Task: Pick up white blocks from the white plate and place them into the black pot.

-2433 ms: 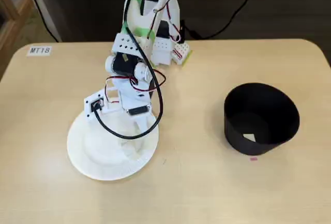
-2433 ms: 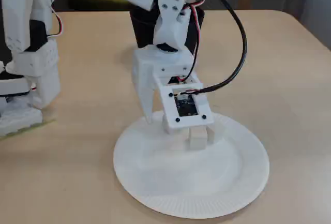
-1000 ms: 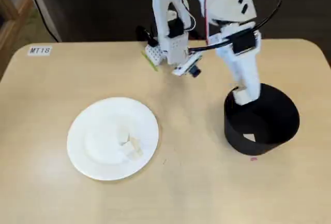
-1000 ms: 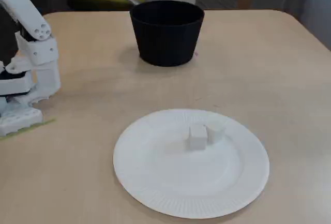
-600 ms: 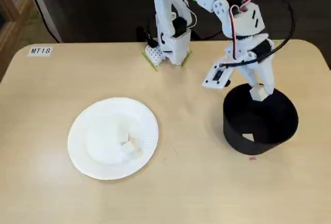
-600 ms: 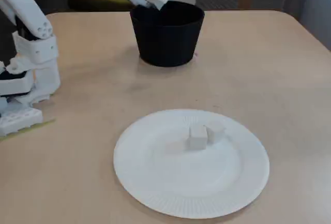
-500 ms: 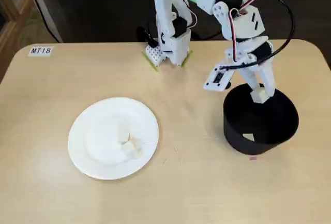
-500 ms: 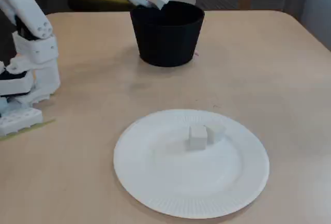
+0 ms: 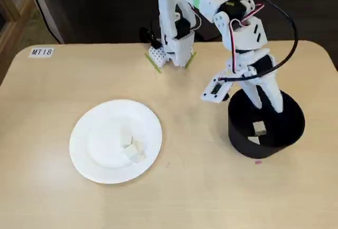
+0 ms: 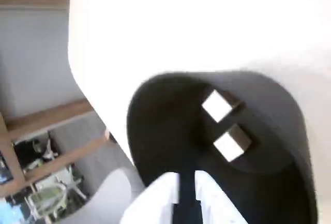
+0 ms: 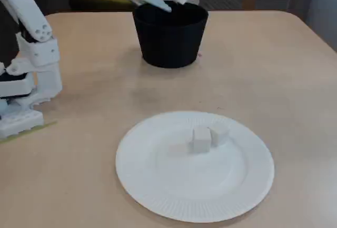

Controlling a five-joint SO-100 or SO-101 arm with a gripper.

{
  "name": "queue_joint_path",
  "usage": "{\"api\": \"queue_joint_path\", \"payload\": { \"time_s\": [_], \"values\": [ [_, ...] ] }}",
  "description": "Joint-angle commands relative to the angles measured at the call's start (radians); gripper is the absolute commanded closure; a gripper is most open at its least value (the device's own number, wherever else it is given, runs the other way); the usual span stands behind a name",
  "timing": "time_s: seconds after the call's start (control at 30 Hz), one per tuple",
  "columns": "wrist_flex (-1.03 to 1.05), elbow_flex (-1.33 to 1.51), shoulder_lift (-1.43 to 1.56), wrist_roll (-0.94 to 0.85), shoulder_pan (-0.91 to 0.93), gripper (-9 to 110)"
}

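Note:
In a fixed view the black pot (image 9: pixel 244 145) stands on the right of the table, and my gripper (image 9: pixel 265 107) hangs open just inside its rim. Two white blocks (image 9: pixel 259 128) lie on the pot's floor. The wrist view looks down into the pot (image 10: pixel 155 131) and shows both blocks (image 10: pixel 217 106) free below my gripper (image 10: pixel 187 178). The white plate (image 9: pixel 82 149) lies to the left with two blocks (image 9: pixel 136 150) on it. From the front fixed view, the plate (image 11: pixel 158 196) carries those blocks (image 11: pixel 200 139) and my gripper (image 11: pixel 164 6) dips over the pot (image 11: pixel 168 38).
The arm's white base (image 9: pixel 171 44) stands at the table's back edge, also seen at the left as the base (image 11: pixel 23 91). A small label (image 9: pixel 40 52) sits at the back left corner. A pink speck (image 9: pixel 258 161) lies just in front of the pot.
Half a second ago my gripper held a white block above the pot's rim. It has opened and dropped lower, and that block now lies in the pot beside the other one.

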Motion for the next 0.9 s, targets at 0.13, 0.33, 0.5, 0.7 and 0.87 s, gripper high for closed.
{"api": "queue_joint_path", "payload": {
  "time_s": [0.13,0.33,0.5,0.7,0.87],
  "values": [
    [0.190,-0.115,-0.006,0.103,0.479,104],
    [0.225,-0.110,-0.163,0.282,0.675,104],
    [0.202,-0.132,-0.268,0.408,0.715,103],
    [0.293,-0.235,-0.377,0.471,0.713,68],
    [0.302,-0.291,-0.457,0.512,0.719,66]
  ]
}}
